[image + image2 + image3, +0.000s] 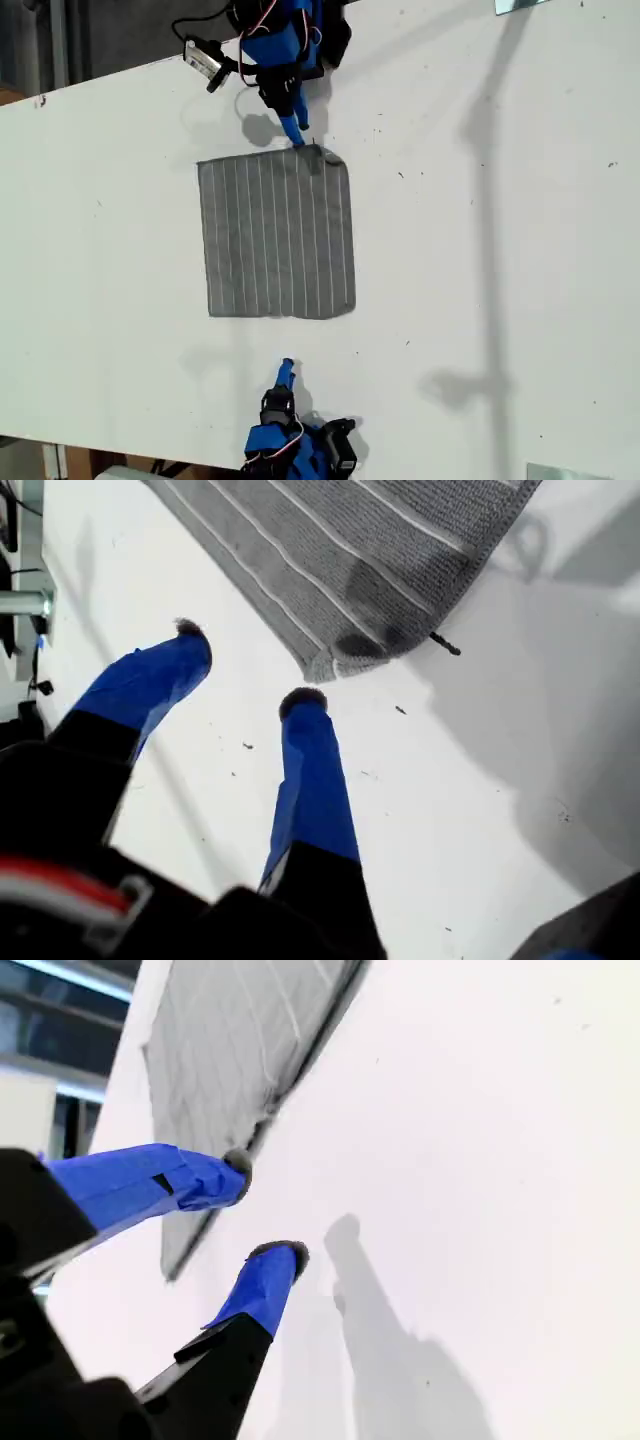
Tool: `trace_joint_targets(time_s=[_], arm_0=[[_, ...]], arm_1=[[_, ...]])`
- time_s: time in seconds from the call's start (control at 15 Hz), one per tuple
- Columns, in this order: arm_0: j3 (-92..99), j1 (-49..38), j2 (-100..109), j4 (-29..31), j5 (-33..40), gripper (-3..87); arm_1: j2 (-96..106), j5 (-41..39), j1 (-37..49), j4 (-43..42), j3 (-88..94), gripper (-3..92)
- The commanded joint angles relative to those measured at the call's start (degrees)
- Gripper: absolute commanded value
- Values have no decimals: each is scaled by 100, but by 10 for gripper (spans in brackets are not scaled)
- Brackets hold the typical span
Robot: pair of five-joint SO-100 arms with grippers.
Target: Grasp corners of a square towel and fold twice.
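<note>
We see the grey square fabric towel w/ thin pale stripes (pixel 278 235) lying flat and unfolded on the white tabletop (pixel 500 250), approx. centred between the two blue arms, stripes running from one arm toward the other. In the exterior view my first gripper (pixel 297 135) sits at the towel's upper edge, near the corner on that view's upper right (pixel 335 158), which looks slightly rumpled. From the first wrist view my first gripper (pixel 245 665) is partly open w/ nothing between its blue fingers; that rounded corner (pixel 325 665) lies just ahead of the tips, and we can't tell whether a tip touches the cloth. A small dark speck (pixel 445 643) lies on the table just beside the corner. My second gripper (pixel 287 368) is at the exterior view's bottom, apart from the towel's lower edge. In the second wrist view it (pixel 265 1205) is also parted, empty, over bare table, w/ the towel (pixel 230 1050) further ahead.
</note>
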Motion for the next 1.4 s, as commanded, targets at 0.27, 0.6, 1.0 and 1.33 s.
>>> trace_joint_targets(time_s=[0.27,0.6,1.0,1.33], arm_0=[[44,2013,26,-211,-3753,210],[44,2294,35,-967,-3401,206],[-932,1846,-466,-809,-2566,212],[-6706,2259,-8886,70,-1714,222]], arm_1=[[0,-114,26,-18,-26,191],[-9,-255,-97,-88,-9,215],[-237,-967,-53,-448,-413,279],[-6794,-1863,-369,-439,-3867,323]])
